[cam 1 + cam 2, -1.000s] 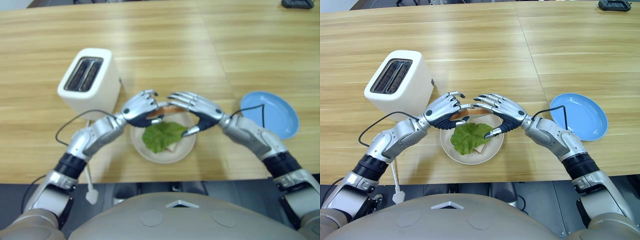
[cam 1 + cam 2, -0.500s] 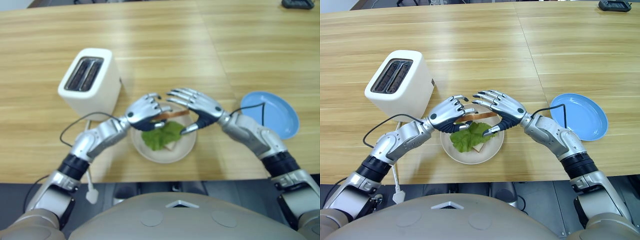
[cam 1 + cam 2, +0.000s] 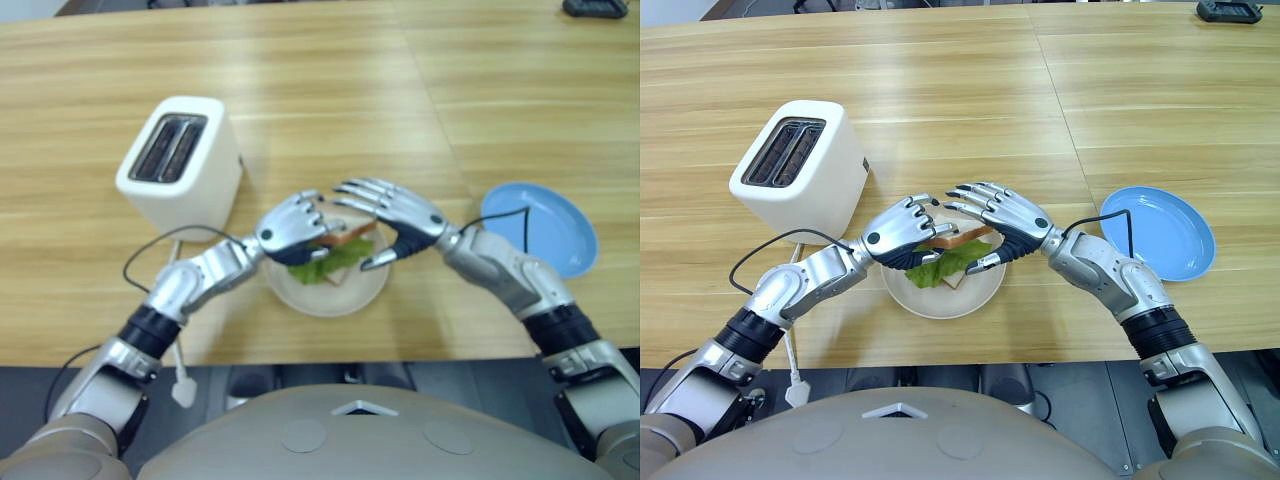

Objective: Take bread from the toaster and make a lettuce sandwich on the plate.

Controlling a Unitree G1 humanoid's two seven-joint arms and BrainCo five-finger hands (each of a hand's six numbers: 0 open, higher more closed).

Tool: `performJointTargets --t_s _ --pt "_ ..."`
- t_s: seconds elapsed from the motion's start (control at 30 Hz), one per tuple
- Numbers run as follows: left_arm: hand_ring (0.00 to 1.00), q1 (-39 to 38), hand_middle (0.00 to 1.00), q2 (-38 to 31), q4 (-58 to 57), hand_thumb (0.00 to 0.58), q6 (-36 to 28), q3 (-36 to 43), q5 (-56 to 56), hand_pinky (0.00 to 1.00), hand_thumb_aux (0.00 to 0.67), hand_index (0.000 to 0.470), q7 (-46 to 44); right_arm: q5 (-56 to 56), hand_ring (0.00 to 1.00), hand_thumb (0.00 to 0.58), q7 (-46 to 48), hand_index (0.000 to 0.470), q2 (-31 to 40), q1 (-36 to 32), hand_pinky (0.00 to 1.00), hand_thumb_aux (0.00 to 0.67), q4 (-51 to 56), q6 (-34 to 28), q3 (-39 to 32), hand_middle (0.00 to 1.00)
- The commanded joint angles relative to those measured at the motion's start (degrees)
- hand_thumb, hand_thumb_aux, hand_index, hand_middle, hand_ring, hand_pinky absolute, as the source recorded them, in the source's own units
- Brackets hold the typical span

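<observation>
Over the plate (image 3: 940, 306), table front-center: left hand (image 3: 898, 237) curled on the bread slice (image 3: 966, 238) at its left edge, prob. to seat it flat on the lettuce (image 3: 938, 266). Right hand (image 3: 1006, 218) spread, holding nothing, just beside slice, likely a stop vs. sliding. Toaster (image 3: 796, 172) slots empty.

Item 1. Long, light-brown wood-grain table (image 3: 940, 80); a straight seam runs from its far edge toward its near edge, right of centre.

Item 2. Round, shallow, light-blue plate (image 3: 1175, 235); lies flat on the table at the right, beyond the seam, near the near edge.

Item 3. Small, flat black object (image 3: 1230, 9); rests at the table's far right corner, well apart from the blue plate; kind not discernible.
</observation>
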State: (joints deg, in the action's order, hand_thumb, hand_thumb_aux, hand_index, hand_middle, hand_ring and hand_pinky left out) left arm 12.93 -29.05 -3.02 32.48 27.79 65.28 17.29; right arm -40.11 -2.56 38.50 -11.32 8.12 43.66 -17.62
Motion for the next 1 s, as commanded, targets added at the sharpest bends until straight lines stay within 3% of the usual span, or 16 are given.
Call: performJointTargets --t_s 0.03,0.6,1.0 --pt "1.0 -0.6 1.0 -1.1 -2.1 0.58 -0.3 2.3 1.7 1.0 0.67 0.46 -0.2 0.3 0.0 0.0 1.4 0.0 0.5 0.6 0.0 0.0 1.9 0.6 0.0 0.0" --pt "1.0 -0.1 1.0 -1.2 -7.7 0.58 -3.2 8.3 5.0 1.0 0.67 0.46 0.7 -0.4 0.0 0.0 7.7 0.0 -0.4 -1.1 0.0 0.0 14.3 1.5 -4.3 0.0" --pt "1.0 -0.1 1.0 -1.2 -8.7 0.58 -4.2 9.4 3.9 1.0 0.67 0.46 1.1 -9.9 0.0 0.0 9.2 0.0 -0.7 -3.0 0.0 0.0 11.7 -0.3 -10.3 0.0"
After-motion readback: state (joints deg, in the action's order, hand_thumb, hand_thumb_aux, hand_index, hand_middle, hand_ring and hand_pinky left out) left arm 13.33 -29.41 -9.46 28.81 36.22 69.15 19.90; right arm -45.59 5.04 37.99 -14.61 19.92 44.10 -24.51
